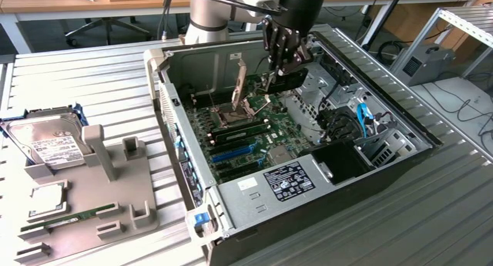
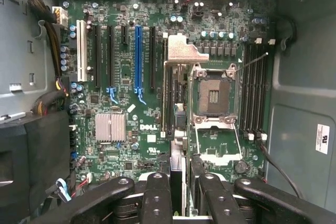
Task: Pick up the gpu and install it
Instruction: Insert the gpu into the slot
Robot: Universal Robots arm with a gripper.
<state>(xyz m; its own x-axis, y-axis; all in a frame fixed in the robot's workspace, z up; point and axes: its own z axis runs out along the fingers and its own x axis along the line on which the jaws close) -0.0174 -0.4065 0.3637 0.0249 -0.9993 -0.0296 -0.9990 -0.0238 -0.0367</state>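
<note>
The gpu (image 1: 271, 80) is being gripped edge-on by the gripper (image 2: 179, 182), bracket (image 2: 185, 52) leading, and held above the motherboard (image 1: 254, 133) inside the computer case (image 1: 254, 188). For a clean seat, the card's edge is best being kept parallel to the blue expansion slot (image 2: 138, 59).

On the tabletop (image 1: 431, 220), a grey holder (image 1: 92, 202) at the exterior view's left carries a silver hard drive (image 1: 48, 143), a processor chip (image 1: 48, 199) and a green memory stick (image 1: 68, 217). Just beside it lies an open computer case (image 1: 193, 162), its green motherboard (image 2: 152, 93) showing an empty processor socket (image 2: 214, 95).
</note>
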